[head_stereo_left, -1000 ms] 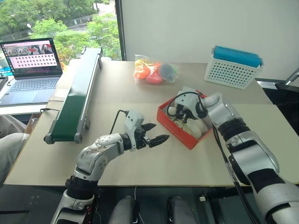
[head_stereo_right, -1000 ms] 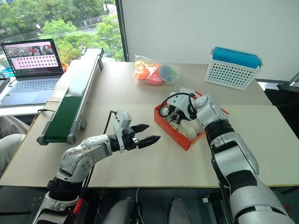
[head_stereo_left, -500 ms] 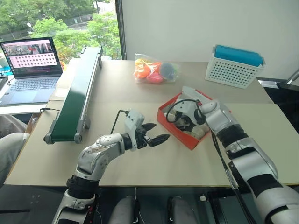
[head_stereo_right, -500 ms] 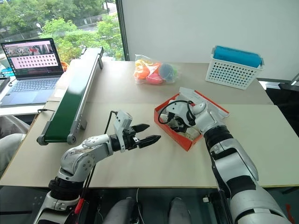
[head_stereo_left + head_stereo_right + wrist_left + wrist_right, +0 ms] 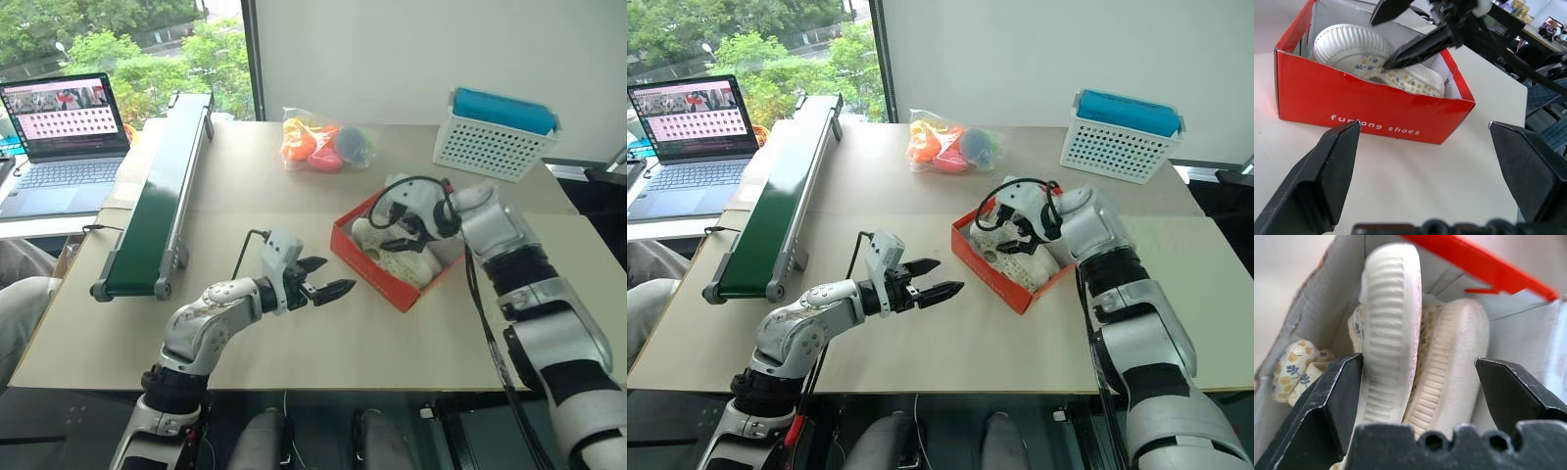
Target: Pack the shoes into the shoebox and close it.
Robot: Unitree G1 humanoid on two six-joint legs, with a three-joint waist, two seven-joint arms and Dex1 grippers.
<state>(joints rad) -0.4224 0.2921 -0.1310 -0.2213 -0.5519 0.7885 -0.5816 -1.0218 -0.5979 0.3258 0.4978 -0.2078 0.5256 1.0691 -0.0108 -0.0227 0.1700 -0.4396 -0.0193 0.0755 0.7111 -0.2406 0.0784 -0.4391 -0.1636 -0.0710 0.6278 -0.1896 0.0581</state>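
Hovering left of the shoebox (image 5: 397,264), the left gripper (image 5: 328,288) holds its jaws wide and empty over the bare table (image 5: 294,196), unmoved since a second ago. Both shoes (image 5: 1415,357) lie inside the shoebox, on their sides, one's sole facing the other's flowered upper. Above the shoebox, the right gripper (image 5: 1017,227) has let go: jaws closed on a shoe a second ago now stand wide, and the hand has lifted clear. Judgement: both shoes are in; the box, still open, remains to close.
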